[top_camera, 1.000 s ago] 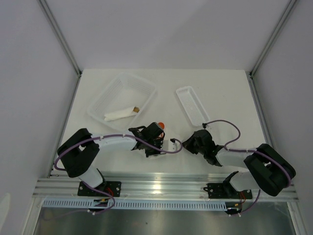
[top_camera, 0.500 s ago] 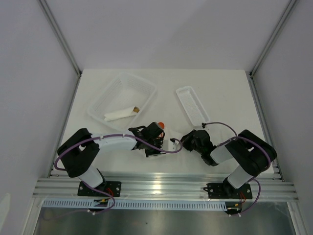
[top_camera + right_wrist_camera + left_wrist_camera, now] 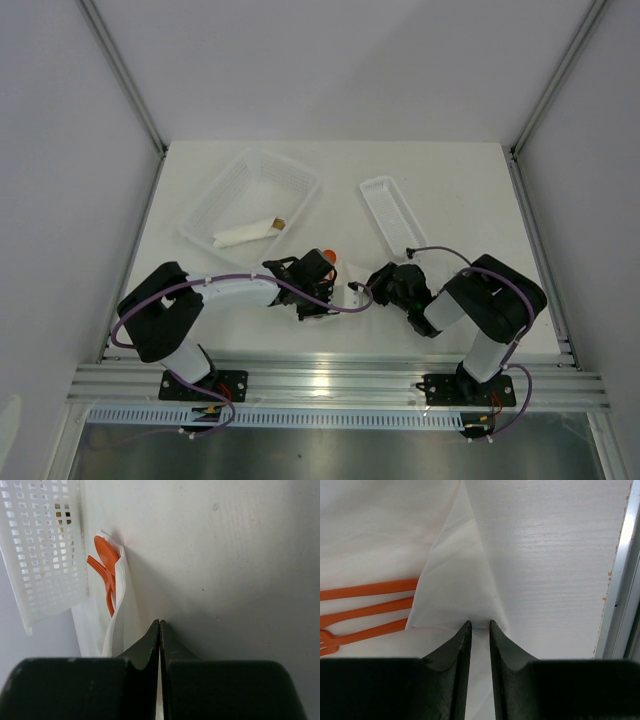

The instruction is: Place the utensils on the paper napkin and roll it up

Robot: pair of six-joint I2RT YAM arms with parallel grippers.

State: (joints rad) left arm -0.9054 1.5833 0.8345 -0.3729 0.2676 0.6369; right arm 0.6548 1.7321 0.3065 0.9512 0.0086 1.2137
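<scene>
Left wrist view: the utensils [image 3: 367,605] run under a folded flap of the paper napkin [image 3: 457,580], and their far ends are cut by the picture's left edge. Whether the left gripper [image 3: 479,626] actually pinches that flap cannot be told. From above, both are largely covered by it and the right gripper [image 3: 372,285]. The white roll [image 3: 245,233] in the basket [image 3: 290,168] is too small to identify.

In the lower left of the top view, the left arm [image 3: 238,290] has a white forearm link between bulky black joint housings. The right arm [image 3: 497,302], lower right, is built the same. A thin purple cable [image 3: 440,248] runs along each. Both are bolted on black base plates [image 3: 215,385]. The jaws are matt black, tapering to thin tips.
</scene>
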